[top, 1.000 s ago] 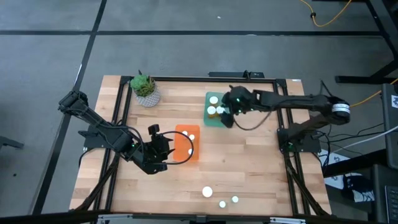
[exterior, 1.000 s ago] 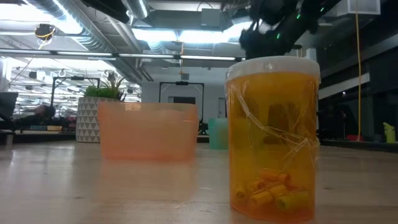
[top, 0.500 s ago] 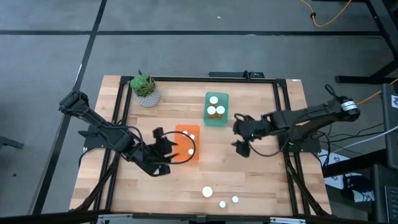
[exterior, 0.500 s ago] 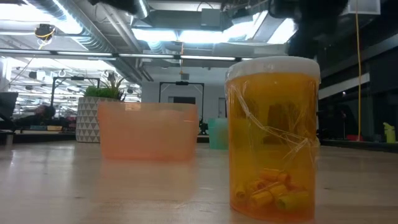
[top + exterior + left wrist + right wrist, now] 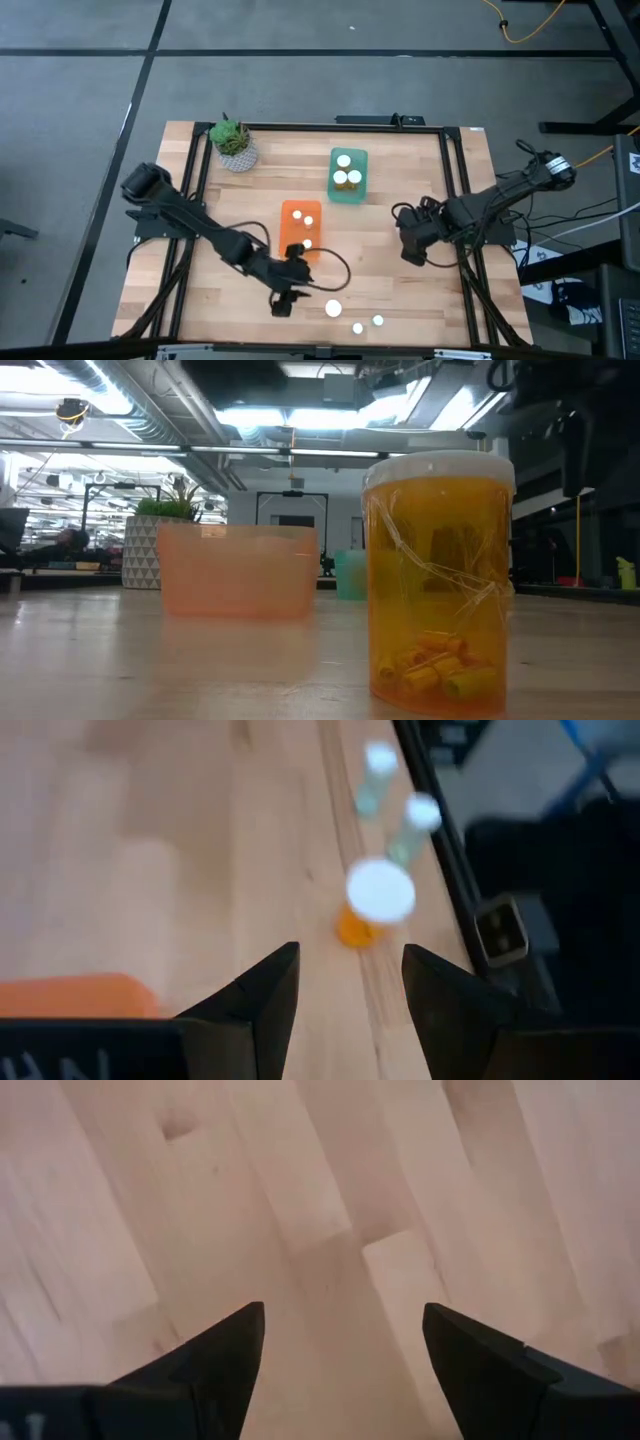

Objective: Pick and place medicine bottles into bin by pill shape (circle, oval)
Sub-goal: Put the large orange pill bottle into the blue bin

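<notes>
Three medicine bottles stand near the table's near edge: a wide white-capped orange one (image 5: 333, 309) (image 5: 378, 896) (image 5: 440, 580) and two narrow ones (image 5: 357, 327) (image 5: 378, 321). My left gripper (image 5: 288, 298) (image 5: 350, 982) is open and empty just left of the wide bottle, its fingers toward it. The orange bin (image 5: 301, 230) holds three white tops. The teal bin (image 5: 347, 175) holds three. My right gripper (image 5: 410, 250) (image 5: 345, 1342) is open and empty over bare wood toward the table's right side.
A potted plant (image 5: 233, 143) stands at the far left corner. A dark metal frame (image 5: 452, 200) runs along the table's edges. The wide bottle stands close in front of the low camera and hides much of the table's right side in that view.
My left gripper has gone from beside the orange bin toward the table's near edge and right, up to the three bottles. My right gripper has gone from over the teal bin toward the table's right and near edges, and now hangs over bare wood.
</notes>
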Controlling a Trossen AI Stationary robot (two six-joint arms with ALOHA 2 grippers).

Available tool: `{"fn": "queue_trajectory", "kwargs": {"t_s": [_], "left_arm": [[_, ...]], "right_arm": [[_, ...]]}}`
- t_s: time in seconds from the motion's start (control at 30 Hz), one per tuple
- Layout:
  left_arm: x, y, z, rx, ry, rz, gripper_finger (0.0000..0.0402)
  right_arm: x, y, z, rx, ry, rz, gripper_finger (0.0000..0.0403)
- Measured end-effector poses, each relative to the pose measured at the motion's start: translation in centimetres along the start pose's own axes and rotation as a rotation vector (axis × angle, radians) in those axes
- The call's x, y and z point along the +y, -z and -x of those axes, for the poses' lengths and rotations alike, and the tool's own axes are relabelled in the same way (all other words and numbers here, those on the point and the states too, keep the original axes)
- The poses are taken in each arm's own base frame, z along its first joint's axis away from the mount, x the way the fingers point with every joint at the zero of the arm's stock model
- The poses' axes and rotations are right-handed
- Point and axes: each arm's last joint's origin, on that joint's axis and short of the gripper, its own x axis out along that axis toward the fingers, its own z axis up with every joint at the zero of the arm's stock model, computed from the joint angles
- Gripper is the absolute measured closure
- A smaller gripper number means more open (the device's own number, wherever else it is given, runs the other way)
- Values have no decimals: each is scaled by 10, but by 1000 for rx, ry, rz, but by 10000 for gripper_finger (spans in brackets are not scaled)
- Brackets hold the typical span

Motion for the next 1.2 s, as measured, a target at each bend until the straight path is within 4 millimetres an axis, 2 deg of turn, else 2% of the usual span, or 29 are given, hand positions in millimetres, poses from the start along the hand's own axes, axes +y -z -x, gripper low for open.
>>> {"fn": "queue_trajectory", "kwargs": {"t_s": [0.23, 0.37, 0.67, 0.87, 1.2], "left_arm": [[-5, 18, -35, 198, 174, -10, 231], [-8, 27, -50, 239, 255, -10, 231], [-11, 26, -68, 135, 305, -148, 231], [-12, 39, -92, 145, 370, -145, 255], [-21, 22, -118, 84, 403, -250, 284]], "right_arm": [[8, 9, 3, 0, -15, 36, 128], [9, 10, 3, 0, -16, -1, 128], [9, 10, 3, -1, -17, -11, 128], [9, 10, 3, -2, -16, -3, 128], [9, 10, 3, 5, -19, 20, 128]]}}
